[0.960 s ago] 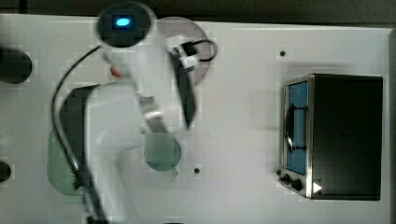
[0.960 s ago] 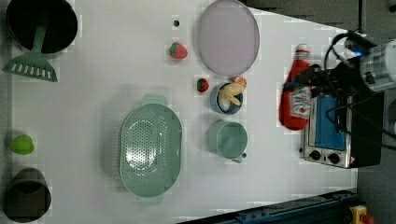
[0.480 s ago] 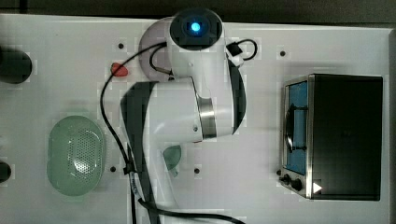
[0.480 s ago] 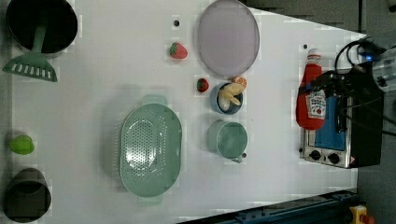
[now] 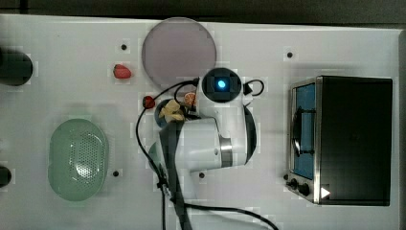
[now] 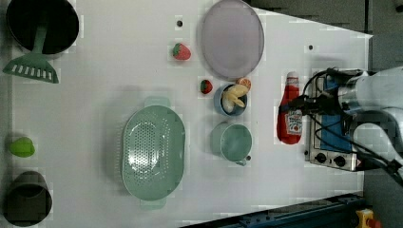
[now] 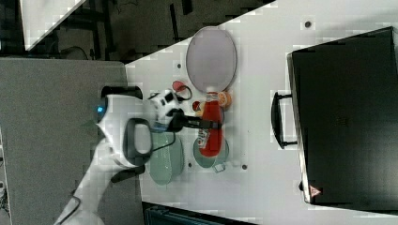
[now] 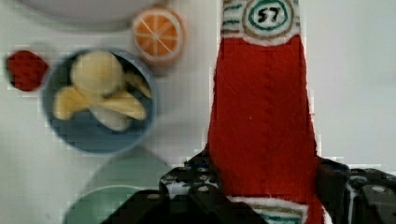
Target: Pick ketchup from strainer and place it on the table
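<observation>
The ketchup (image 6: 290,116), a red bottle with a white cap and label, lies level in my gripper (image 6: 298,105), which is shut on its middle. It hangs over the white table (image 6: 119,71) between the blue bowl and the toaster oven. In the right view the gripper (image 7: 213,124) crosses the ketchup (image 7: 210,133) above the teal cup. The wrist view has the ketchup (image 8: 261,116) running between the black fingers (image 8: 198,184). The mint-green strainer (image 6: 153,152) stands apart, at the left view's left, with nothing in it. In the top view my arm covers the bottle, and the strainer (image 5: 78,159) lies at the top view's left.
A blue bowl of chips (image 6: 231,99), an orange slice (image 8: 156,32), a teal cup (image 6: 234,141), two strawberries (image 6: 181,51) and a grey plate (image 6: 232,38) lie near the bottle. A toaster oven (image 5: 344,139) stands at the top view's right. Black pots and a green spatula (image 6: 32,69) sit at the left view's left.
The arm has swung toward the top view's right, away from the strainer. The ketchup stays gripped and has shifted left and lower in the left view.
</observation>
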`<state>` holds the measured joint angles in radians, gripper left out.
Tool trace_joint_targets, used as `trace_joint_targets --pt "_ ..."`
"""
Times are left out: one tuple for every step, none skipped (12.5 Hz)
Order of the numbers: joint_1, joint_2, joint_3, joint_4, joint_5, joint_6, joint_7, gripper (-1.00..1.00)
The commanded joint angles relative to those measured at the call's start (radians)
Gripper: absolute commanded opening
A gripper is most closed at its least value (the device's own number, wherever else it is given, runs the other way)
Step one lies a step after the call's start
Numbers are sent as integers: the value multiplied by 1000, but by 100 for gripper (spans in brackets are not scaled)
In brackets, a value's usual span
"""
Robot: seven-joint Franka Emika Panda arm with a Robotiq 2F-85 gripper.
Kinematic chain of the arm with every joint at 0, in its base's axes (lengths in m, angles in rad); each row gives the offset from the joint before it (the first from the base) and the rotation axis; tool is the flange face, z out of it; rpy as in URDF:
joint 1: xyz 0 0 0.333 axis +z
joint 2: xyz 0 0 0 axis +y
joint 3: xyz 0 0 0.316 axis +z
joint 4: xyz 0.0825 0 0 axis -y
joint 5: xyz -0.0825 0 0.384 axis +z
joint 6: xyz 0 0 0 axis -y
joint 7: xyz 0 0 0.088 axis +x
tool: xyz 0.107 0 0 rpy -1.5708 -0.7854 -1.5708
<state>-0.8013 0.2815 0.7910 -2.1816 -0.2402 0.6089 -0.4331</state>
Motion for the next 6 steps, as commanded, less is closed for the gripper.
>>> trace_joint_targets --pt "-15 22 -30 -74 10 161 -34 20" --pt "-15 37 -31 -91 9 198 -34 38" --pt "-14 53 -32 -101 8 218 -30 60" --pt "-14 66 -31 -103 0 220 -28 82" --pt "-15 64 -31 -98 -7 219 -28 100" --pt "-16 50 -29 -87 -8 214 -28 100"
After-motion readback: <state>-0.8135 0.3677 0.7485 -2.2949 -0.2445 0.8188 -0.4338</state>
